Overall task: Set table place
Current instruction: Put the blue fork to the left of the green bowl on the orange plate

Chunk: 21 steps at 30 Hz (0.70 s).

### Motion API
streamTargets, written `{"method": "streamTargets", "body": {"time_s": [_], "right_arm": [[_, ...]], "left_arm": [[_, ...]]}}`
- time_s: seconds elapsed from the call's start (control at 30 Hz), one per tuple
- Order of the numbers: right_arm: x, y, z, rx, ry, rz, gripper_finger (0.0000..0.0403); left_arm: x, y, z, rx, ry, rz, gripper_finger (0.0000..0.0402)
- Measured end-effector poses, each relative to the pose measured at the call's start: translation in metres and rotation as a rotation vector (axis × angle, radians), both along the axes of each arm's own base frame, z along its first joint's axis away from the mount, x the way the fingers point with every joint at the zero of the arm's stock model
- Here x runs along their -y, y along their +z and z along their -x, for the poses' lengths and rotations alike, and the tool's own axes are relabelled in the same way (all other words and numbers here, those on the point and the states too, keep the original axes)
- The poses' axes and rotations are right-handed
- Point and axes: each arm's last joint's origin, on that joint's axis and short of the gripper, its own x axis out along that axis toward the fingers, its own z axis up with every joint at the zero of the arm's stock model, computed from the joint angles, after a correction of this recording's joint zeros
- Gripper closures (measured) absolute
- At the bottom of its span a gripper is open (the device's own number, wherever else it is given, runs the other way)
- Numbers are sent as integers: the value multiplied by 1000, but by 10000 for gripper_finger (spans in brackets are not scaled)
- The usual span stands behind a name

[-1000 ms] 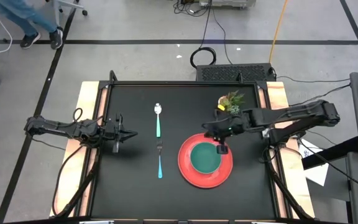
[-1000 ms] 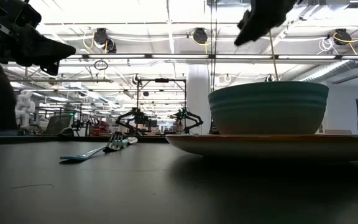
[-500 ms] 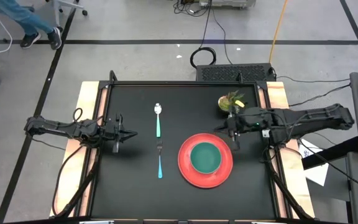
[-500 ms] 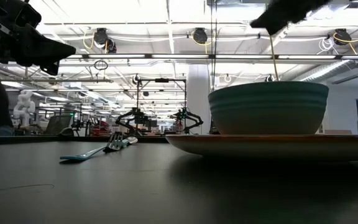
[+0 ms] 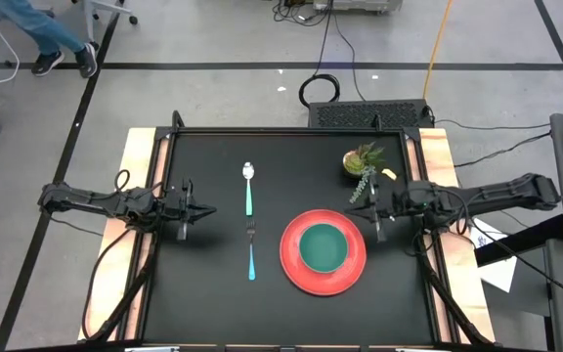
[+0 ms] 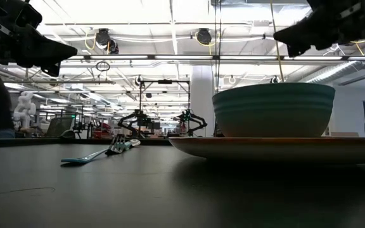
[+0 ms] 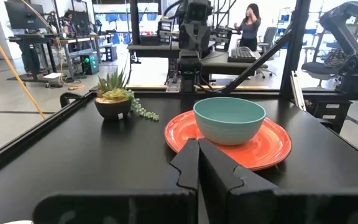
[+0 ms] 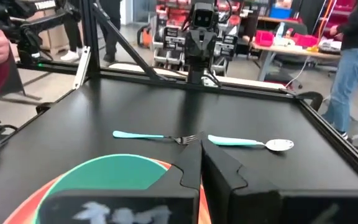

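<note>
- The teal bowl (image 5: 323, 247) sits in the middle of the round red plate (image 5: 292, 270), both smooth and glossy, the bowl deep with a faint ribbed band round its wall in the low view.
- The plate lies just ahead of and beside the right gripper (image 5: 354, 201), which hovers empty near the table's right edge with its fingers pressed together.
- The spoon (image 5: 248, 187) and fork (image 5: 250, 250), bare metal heads on slim teal handles, lie end to end in one line, well beyond the plate from the right gripper and a little ahead of the left gripper (image 5: 203, 208).
- The left gripper waits by the table's left edge, fingers together, holding nothing.
- The table (image 5: 213, 303) is matte black with pale wood strips at its short sides.
- By my reading the setting looks complete or nearly so: bowl on plate, cutlery beside it. What remains is probably for the right arm to clear off and park; if any tidying is wanted, the cutlery would need drawing nearer the plate, a thin flat pick-up off a hard top.
- A small potted plant (image 5: 362, 161) stands close beside the right gripper, so any swing on that side needs care.
</note>
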Motion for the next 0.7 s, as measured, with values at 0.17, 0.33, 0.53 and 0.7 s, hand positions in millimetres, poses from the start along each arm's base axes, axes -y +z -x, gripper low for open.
{"method": "streamTargets", "body": {"time_s": [0.17, 0.33, 0.53, 0.7], "right_arm": [[-1, -20, 5, 59, 31, -7, 403], [-2, -31, 8, 92, 79, -46, 403], [-2, -36, 9, 82, 81, -60, 403], [-2, -34, 10, 101, 101, -37, 403]], "left_arm": [[0, 0, 0, 0, 0, -12, 392], [0, 0, 0, 0, 0, -24, 392], [0, 0, 0, 0, 0, -25, 392], [0, 0, 0, 0, 0, -25, 392]]}}
